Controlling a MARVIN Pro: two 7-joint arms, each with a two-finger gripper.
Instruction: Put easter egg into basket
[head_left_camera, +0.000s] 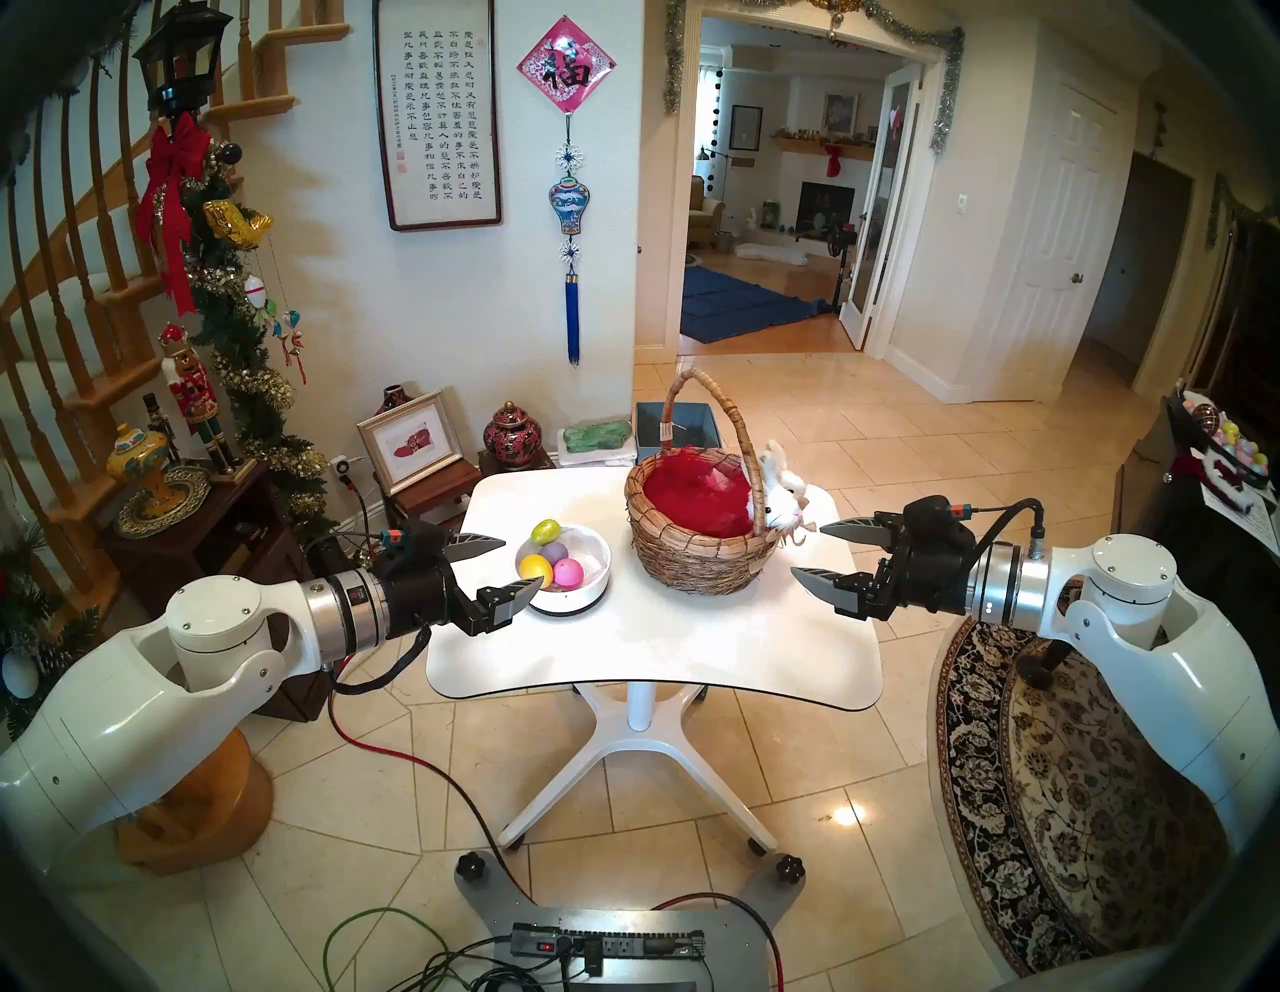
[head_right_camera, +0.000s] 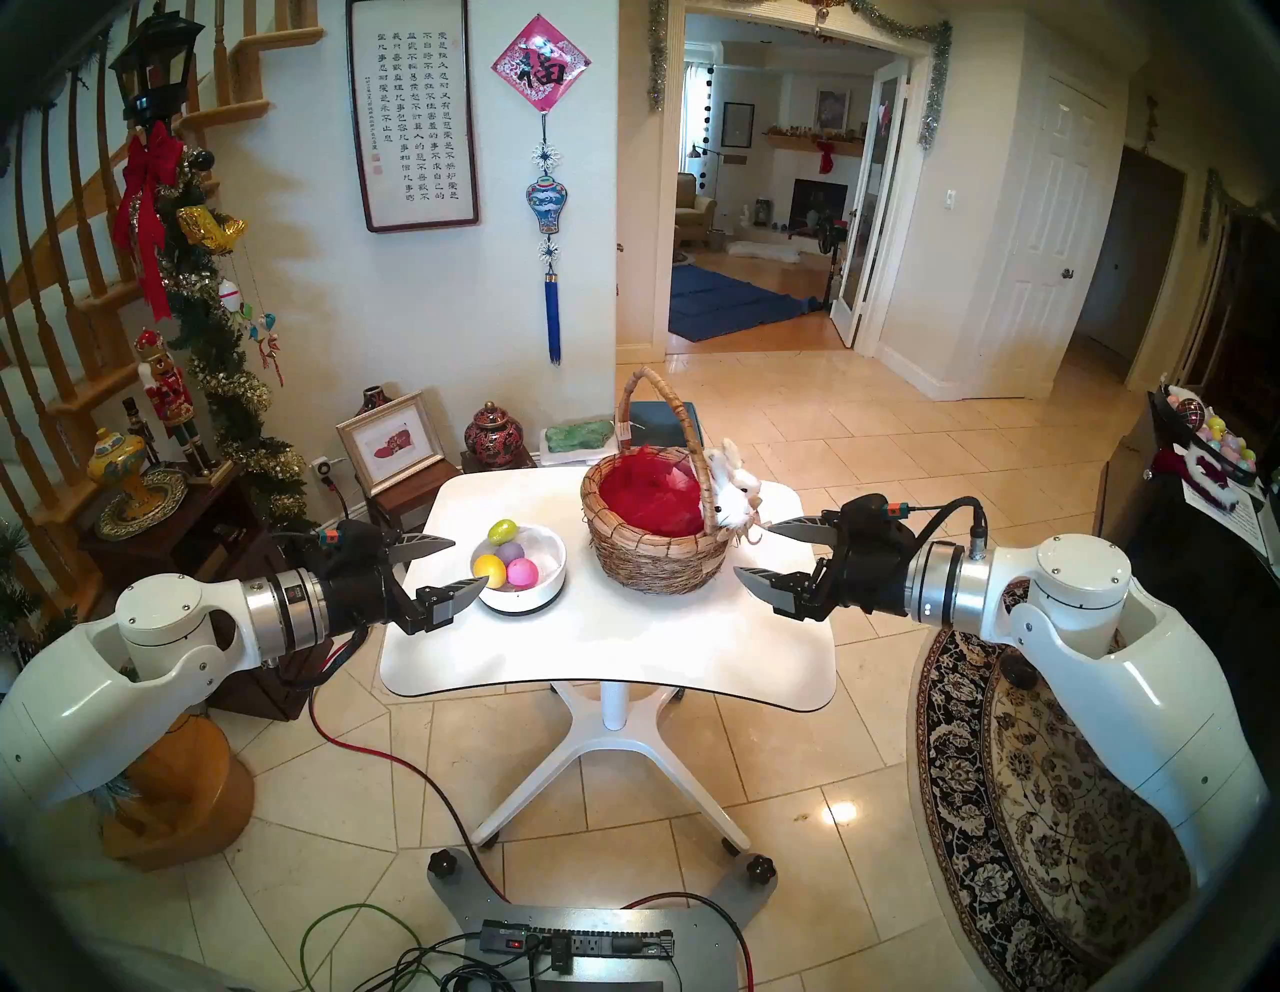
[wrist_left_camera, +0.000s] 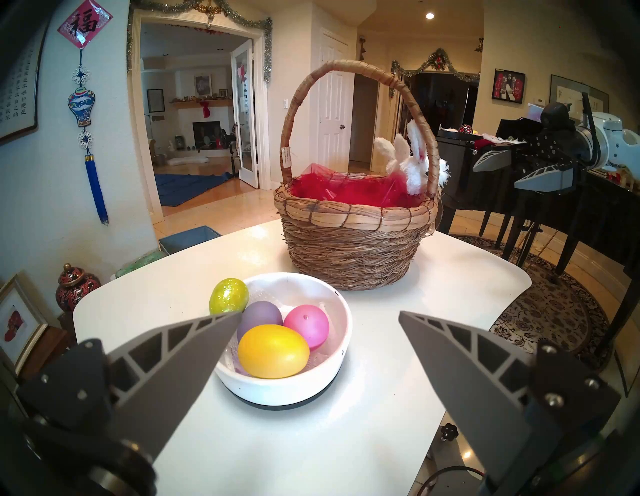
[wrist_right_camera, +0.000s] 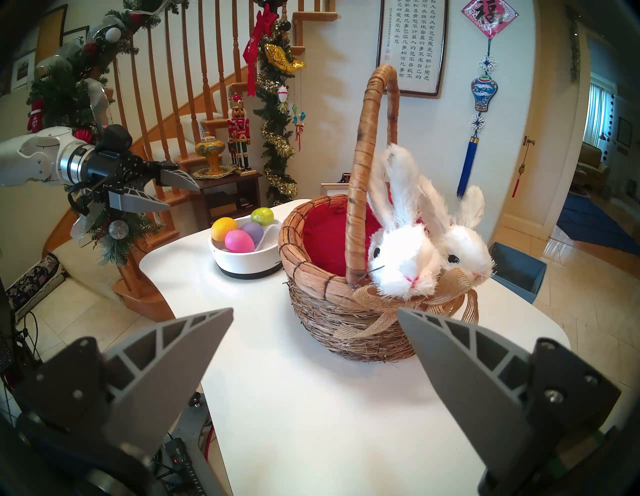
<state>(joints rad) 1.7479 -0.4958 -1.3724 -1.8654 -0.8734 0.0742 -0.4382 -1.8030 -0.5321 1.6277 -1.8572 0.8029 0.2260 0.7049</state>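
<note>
Fingers (wrist_left_camera: 194, 350) of your left gripper (head_left_camera: 504, 564) are spread wide and hold nothing, hovering just beside the white bowl (head_left_camera: 597, 569), and your right gripper (head_left_camera: 821, 558) gapes equally empty near the basket (head_left_camera: 699, 547) on the white table (head_left_camera: 658, 644). You have four eggs in that bowl: the yellow egg (wrist_left_camera: 273, 350) lies with its long axis across the left wrist view, the pink egg (wrist_left_camera: 306, 326) beside it, the green glitter egg (wrist_left_camera: 228, 295) tilted against the rim. Your purple egg (wrist_left_camera: 259, 317) is half hidden behind the others, and the basket's floor is lost under red lining.
</note>
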